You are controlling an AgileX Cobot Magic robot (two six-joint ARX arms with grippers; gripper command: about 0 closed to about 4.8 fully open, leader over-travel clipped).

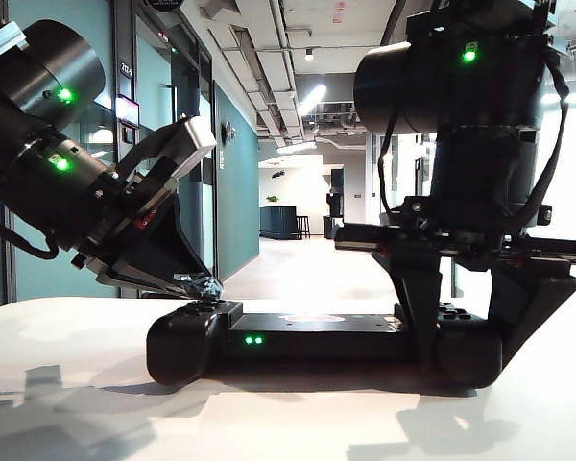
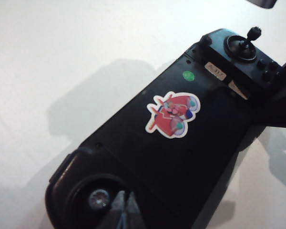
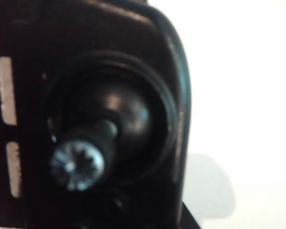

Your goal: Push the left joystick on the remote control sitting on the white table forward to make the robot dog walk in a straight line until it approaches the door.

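We've got the remote control (image 1: pixel 317 338) lying flat on the white table (image 1: pixel 77 384), clamped at one bulky end by the right gripper (image 1: pixel 480 317): jaws straddle that end, one finger on each side, pressed onto the shell. The left gripper (image 1: pixel 206 285) comes in tilted over the other end, fingertips pressed together into one point just beside the left joystick (image 2: pixel 99 199); whether they actually touch it we can't tell. Handling call: the controller is a rigid plastic shell, probably light and slick on this smooth top, so it would skate without the right-hand clamp. The stick is a small sprung knob with a metal cap; it should be nudged at the cap rim, not gripped, with light force. The right joystick (image 3: pixel 78 164) sits directly under the right wrist, blurred. The robot dog appears in no view, so walking progress can't be judged.
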